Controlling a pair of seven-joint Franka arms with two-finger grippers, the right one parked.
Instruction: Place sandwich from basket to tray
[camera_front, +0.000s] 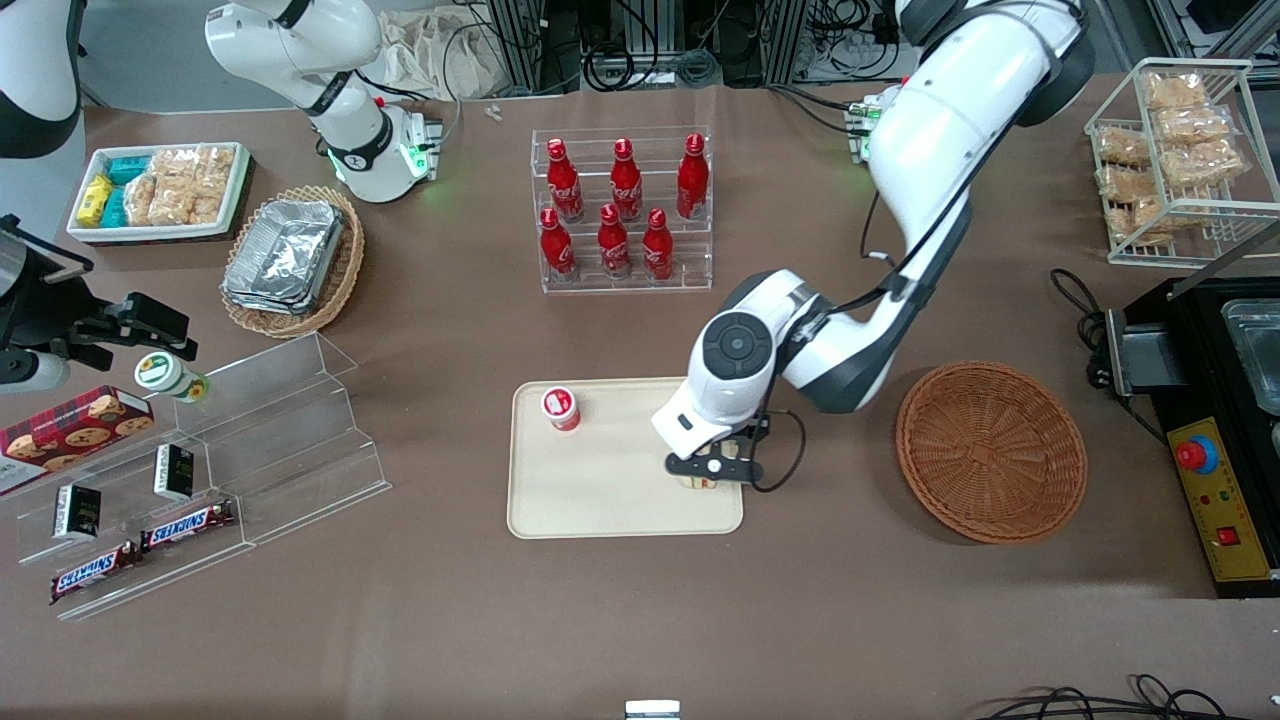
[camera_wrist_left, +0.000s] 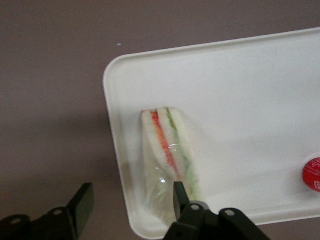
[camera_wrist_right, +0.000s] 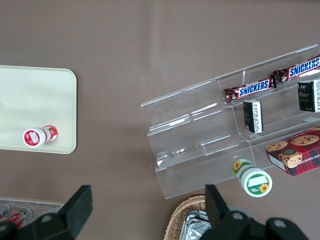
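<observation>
The sandwich (camera_wrist_left: 167, 150), a clear-wrapped wedge of white bread with orange and green layers, lies on the cream tray (camera_wrist_left: 240, 95) close to its rounded corner. My left gripper (camera_wrist_left: 132, 187) hangs open just above the wedge's wrapped end, one finger over the tray, the other over the bare table. In the front view the gripper (camera_front: 712, 470) is over the tray's (camera_front: 600, 505) edge nearest the basket (camera_front: 990, 450), and only a sliver of the sandwich (camera_front: 699, 483) shows beneath it. The round reddish-brown basket holds nothing.
A small red-lidded cup (camera_front: 561, 407) stands on the tray nearer the parked arm's end. A clear rack of red bottles (camera_front: 622, 210) stands farther from the front camera. A black machine (camera_front: 1210, 420) sits beside the basket, and stepped acrylic shelves (camera_front: 230, 450) lie toward the parked arm.
</observation>
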